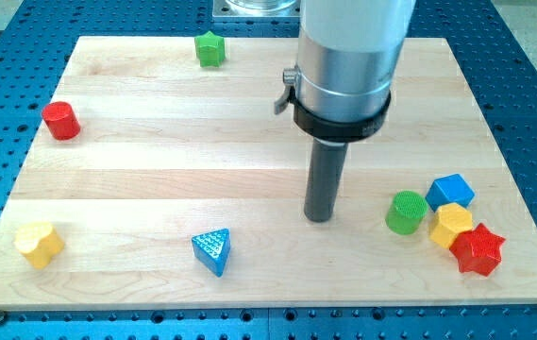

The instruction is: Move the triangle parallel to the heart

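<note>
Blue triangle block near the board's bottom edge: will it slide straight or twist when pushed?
The blue triangular block looks rigid and lies flat, so tipping seems unlikely. Its slanted sides may make it rotate under an off-centre push. My tip stands apart, to its right.

red blocks: 2, a red cylinder [60, 121] and a red star [478, 250]
green blocks: 2, a green star [210, 49] and a green cylinder [406, 212]
yellow blocks: 2, a yellow heart [39, 245] and a yellow hexagon [451, 225]
blue blocks: 2, a blue triangle [213, 250] and a blue cube [451, 191]
blocks total: 8
boards: 1, a wooden board [155, 170]
rods: 1, with my tip [318, 218]
</note>
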